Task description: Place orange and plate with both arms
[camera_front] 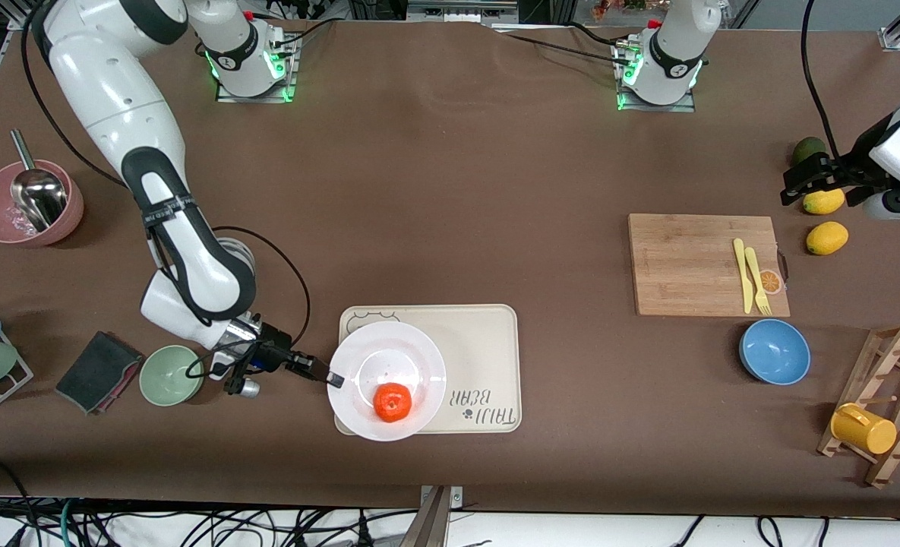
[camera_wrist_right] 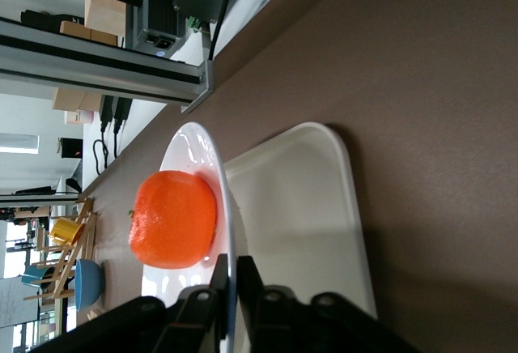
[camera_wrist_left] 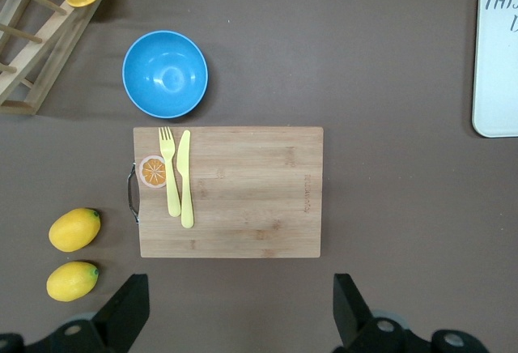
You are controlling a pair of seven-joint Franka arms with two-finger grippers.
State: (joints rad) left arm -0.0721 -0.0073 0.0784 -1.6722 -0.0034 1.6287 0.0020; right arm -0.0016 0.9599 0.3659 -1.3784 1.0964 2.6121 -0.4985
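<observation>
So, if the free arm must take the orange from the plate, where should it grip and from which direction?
Probably from straight above, fingers closing on the two sides of the orange at its widest part. It is round and sits in the plate, whose rim blocks a low sideways approach. The right gripper is shut on the rim at the right arm's end. The left gripper is open.

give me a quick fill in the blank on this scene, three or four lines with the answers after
1. The orange lies on the ____.
2. The right gripper is shut on the plate's ____.
3. The plate sits over the beige ____.
4. The left gripper hangs open over bare table beside the wooden cutting ____.

Answers: plate; rim; tray; board
</observation>
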